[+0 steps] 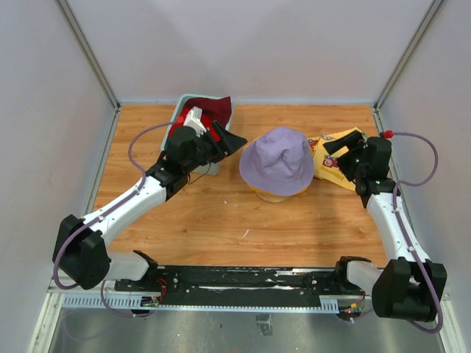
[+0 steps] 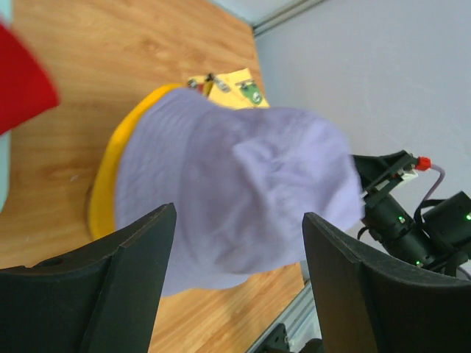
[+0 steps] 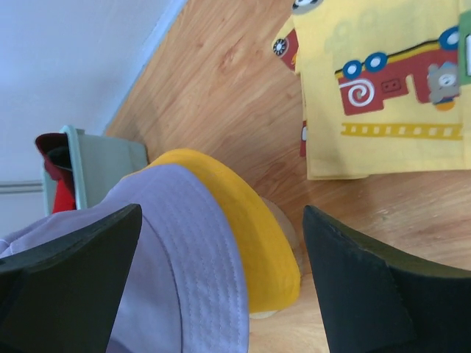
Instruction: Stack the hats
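Note:
A lavender hat [image 1: 278,160] sits on top of a yellow hat [image 1: 285,193] in the middle of the table; only the yellow brim shows under it. My left gripper [image 1: 233,140] stands open just left of the stack, with nothing between its fingers. In the left wrist view the lavender hat [image 2: 235,184] and the yellow hat [image 2: 109,176] lie beyond the open gripper [image 2: 239,213]. A red hat [image 1: 218,114] hangs out of the teal tub [image 1: 188,105]. My right gripper [image 1: 337,145] is open to the right of the stack. In its wrist view the gripper [image 3: 221,209] faces the lavender hat [image 3: 169,265] and the yellow hat [image 3: 254,220].
A flat yellow cloth printed with red cars [image 1: 333,160] lies under the right gripper, and shows again [image 3: 383,88] in the right wrist view. A clear stand base [image 1: 271,197] peeks out under the stacked hats. Grey walls enclose the table on three sides.

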You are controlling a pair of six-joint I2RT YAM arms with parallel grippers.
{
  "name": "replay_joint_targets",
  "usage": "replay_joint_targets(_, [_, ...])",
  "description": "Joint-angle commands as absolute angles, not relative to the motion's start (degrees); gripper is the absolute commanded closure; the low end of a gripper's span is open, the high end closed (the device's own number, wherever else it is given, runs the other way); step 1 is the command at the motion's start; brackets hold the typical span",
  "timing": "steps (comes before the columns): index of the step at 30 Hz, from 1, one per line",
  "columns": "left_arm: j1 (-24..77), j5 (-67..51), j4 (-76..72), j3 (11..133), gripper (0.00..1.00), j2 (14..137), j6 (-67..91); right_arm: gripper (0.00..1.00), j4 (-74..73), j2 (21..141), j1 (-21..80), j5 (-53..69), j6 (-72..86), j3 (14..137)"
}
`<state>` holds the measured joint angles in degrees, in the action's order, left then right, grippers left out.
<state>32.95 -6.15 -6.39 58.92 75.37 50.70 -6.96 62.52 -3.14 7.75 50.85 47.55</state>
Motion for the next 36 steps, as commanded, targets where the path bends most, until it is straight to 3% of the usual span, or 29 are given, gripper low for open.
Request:
replay_joint_targets(1, [32.44,-6.21,-17.25,48.40,0.26,73.66,59.78,0.09,8.45,63.13,-7.04,22.18,59.38,41.37])
replay_joint_targets(8, [32.43,-7.92,-23.81,42.37,0.29,74.61,63.45,0.08,17.10,66.18,-7.65,30.78,62.44,37.82])
replay_joint_targets(26, [31.73,-7.47,-32.52,35.56,0.31,78.94,66.81,0.06,32.27,71.96,-7.82,37.53,70.13,29.88])
replay_joint_targets(36, [31.73,-9.76,-48.41,31.53,0.36,85.26,73.97,0.09,37.17,74.05,-7.82,39.27,73.02,27.75])
